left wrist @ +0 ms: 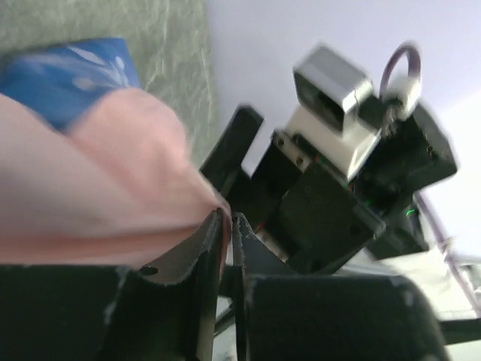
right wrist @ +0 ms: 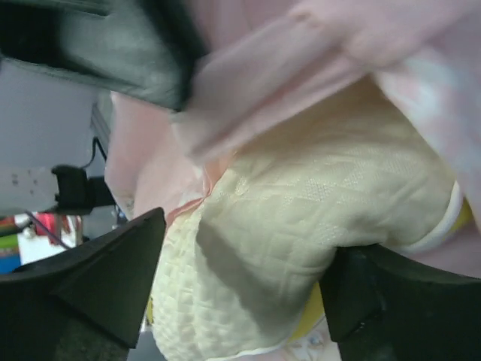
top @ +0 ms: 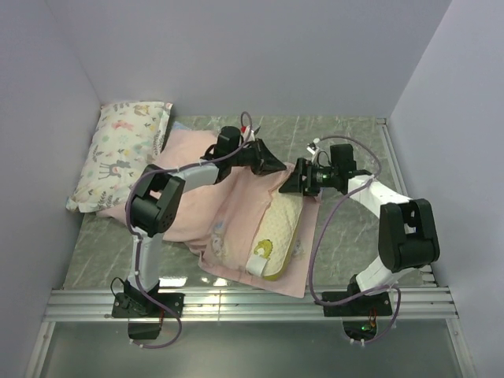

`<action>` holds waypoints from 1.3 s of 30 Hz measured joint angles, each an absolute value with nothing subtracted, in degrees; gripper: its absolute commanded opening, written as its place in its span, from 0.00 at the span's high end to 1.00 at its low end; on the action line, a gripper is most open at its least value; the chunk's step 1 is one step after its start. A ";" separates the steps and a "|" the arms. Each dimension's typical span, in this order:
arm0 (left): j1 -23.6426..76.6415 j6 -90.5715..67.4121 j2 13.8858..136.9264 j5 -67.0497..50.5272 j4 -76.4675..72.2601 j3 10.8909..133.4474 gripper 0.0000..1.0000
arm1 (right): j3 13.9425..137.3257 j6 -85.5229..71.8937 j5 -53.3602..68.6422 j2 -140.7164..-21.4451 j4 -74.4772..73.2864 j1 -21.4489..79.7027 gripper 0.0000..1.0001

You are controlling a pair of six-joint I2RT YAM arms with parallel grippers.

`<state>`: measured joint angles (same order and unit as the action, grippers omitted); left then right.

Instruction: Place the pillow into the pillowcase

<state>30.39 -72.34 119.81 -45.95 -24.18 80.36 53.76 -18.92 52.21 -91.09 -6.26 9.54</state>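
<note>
- The left end effector (top: 280, 167) sits just above centre frame. In its wrist view the fingers (left wrist: 204, 259) stand almost together, clenched on a pinch of the pillowcase (left wrist: 98, 180) edge that runs into the narrow gap.
- The right end effector (top: 287, 187) is just to its right and is released. In its wrist view the jaws are spread wide, with the pillow (right wrist: 301, 203) showing between them.
- The pillow (top: 279, 230) lies at centre frame, slanting down-left. Its upper end is under the lifted pink cloth, and its lower end, with the yellow band, is bare.
- The pillowcase (top: 197, 197) spreads left of centre on the worktop (top: 346, 142), pink face up. A blue patch (left wrist: 68, 75) shows at the upper left of the left wrist view.
- A printed white pillow (top: 118, 153) rests at the upper left against the wall.
</note>
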 measured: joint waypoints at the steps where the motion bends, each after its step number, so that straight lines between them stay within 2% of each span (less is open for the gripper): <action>1: 30.59 -70.15 119.55 -46.15 -21.96 80.95 0.81 | 53.80 -18.22 51.64 -90.87 -8.25 8.51 0.05; 6: 31.24 -52.97 119.35 -42.41 -3.95 90.80 0.69 | 54.15 -15.22 47.99 -88.23 -21.10 2.26 0.02; 7: 31.29 -49.28 119.28 -40.80 -0.56 93.01 0.62 | 54.15 -14.66 47.51 -87.79 -23.42 1.56 0.02; 9: 31.27 -43.35 119.20 -37.54 4.64 96.29 0.55 | 54.02 -14.13 47.70 -87.57 -26.15 1.28 0.02; 11: 31.33 -37.98 119.31 -34.52 10.48 99.88 0.42 | 52.93 -14.22 48.71 -87.79 -27.00 1.65 0.02; 13: 31.40 -33.69 119.77 -32.03 15.99 103.70 0.38 | 51.48 -15.59 49.89 -88.29 -26.17 1.96 0.03; 14: 31.62 -31.33 120.42 -30.87 18.72 106.52 0.33 | 50.54 -16.38 50.63 -88.73 -25.32 2.20 0.05; 17: 32.77 -26.50 122.28 -28.27 23.07 112.09 0.29 | 48.21 -19.77 51.62 -90.74 -20.97 3.70 0.12; 19: 33.95 -24.49 123.83 -26.98 24.43 114.24 0.28 | 47.44 -21.67 51.99 -91.94 -17.69 4.69 0.23; 20: 34.61 -23.81 124.97 -26.55 25.06 115.18 0.28 | 47.09 -22.74 51.99 -92.31 -16.01 4.99 0.28; 21: 35.18 -23.31 126.19 -26.02 25.52 115.90 0.29 | 46.57 -23.66 52.03 -92.47 -14.04 5.15 0.39; 25: 37.06 -22.76 132.53 -24.23 27.94 117.69 0.33 | 44.88 -25.32 51.64 -92.23 -7.94 5.52 0.66; 26: 37.36 -22.94 133.97 -23.99 28.69 117.67 0.43 | 44.45 -25.34 51.40 -91.85 -6.72 5.76 0.71; 27: 37.52 -23.20 135.11 -23.92 29.15 117.64 0.53 | 44.14 -25.19 51.16 -91.42 -5.89 5.98 0.87; 28: 37.58 -23.57 136.27 -23.88 29.28 117.54 0.78 | 43.75 -24.56 50.72 -90.72 -4.78 6.35 0.95; 29: 37.54 -24.12 136.84 -24.73 28.93 117.34 0.88 | 43.42 -24.21 50.26 -89.91 -3.86 6.83 1.00; 32: 36.97 -27.14 136.64 -29.36 25.34 115.94 1.00 | 42.65 -22.39 47.99 -87.79 -2.04 8.78 1.00; 36: 36.21 -36.75 135.61 -37.43 12.10 111.42 1.00 | 41.23 -19.75 45.32 -85.65 0.84 11.00 1.00; 39: 36.12 -46.76 135.61 -41.36 1.78 108.20 0.89 | 40.49 -18.96 43.97 -84.47 1.89 11.05 1.00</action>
